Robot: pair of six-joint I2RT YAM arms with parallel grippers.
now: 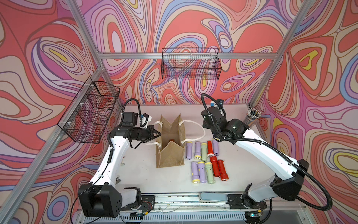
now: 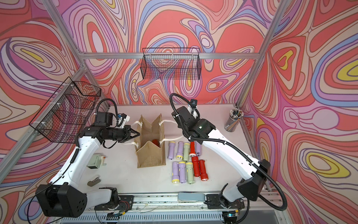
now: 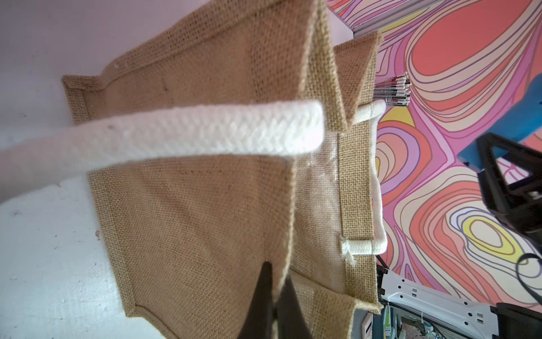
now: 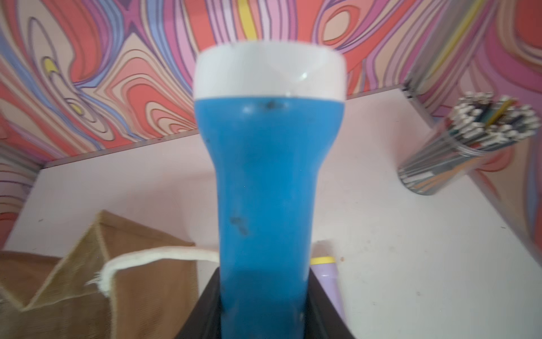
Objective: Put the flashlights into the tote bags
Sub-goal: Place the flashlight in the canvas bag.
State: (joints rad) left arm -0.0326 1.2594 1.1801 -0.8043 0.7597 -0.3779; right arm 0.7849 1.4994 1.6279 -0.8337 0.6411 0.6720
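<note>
Beside the bag (image 1: 170, 155), my left jaws pinched its rim; right jaws clenched a blue flashlight (image 4: 264, 190), which I judged next needed carrying over the mouth.

No legible text, label, brand, number or sign on anything in view.
</note>
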